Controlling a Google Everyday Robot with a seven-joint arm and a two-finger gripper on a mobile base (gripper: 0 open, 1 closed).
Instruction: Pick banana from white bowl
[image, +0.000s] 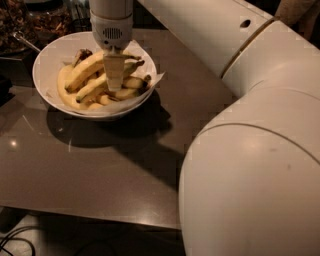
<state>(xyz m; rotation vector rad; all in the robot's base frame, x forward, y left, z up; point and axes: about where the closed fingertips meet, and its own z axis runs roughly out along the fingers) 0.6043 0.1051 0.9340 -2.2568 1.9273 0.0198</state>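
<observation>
- a wide, round white bowl (44, 82) with smooth sides sits at the far left of a dark, glossy table (90, 170); it stands back from the table's near edge.
- crinkled white paper (154, 80) lines the bowl and pokes out over its right rim.
- inside the bowl lies a heap of bananas (85, 71), yellow and curved with dark tips, lying crosswise on one another and filling most of it.
- the gripper (114, 85) points straight down into the middle of the bowl, its tan tip among the bananas; its white, ribbed wrist is just above. i cannot tell whether it is apart, together or clamped on a banana.
- the robot's arm (260, 150), smooth, white and bulbous, fills the right side and the near right corner, hiding that part of the table.
- the bowl and arm throw dark shadows on the table to the right of the bowl.
- a metal handle (24, 41) slants in from the far left, just beside the bowl's rim.
- dark cables (15, 240) lie on the floor below the table's near left edge.
</observation>
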